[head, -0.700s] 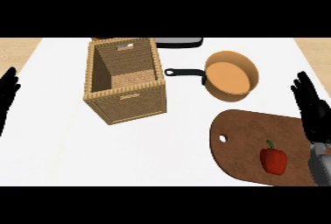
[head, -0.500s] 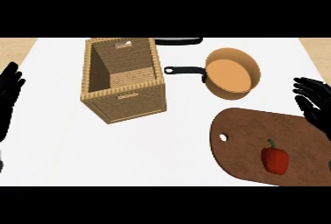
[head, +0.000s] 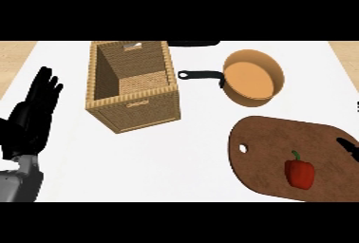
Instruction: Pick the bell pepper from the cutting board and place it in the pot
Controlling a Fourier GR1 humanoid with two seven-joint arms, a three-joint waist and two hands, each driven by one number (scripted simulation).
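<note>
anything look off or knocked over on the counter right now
Nothing stands out. The bell pepper lies on the cutting board, the pot and wicker basket stand upright, and nothing is spilled.

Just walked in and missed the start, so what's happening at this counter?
Nothing is being held yet. The red bell pepper lies on the brown cutting board at the right. The pot with a black handle sits beyond the board, nothing in it. A wicker basket stands at centre left. The left hand rests open at the left edge; only a sliver of the right hand shows at the right edge.
</note>
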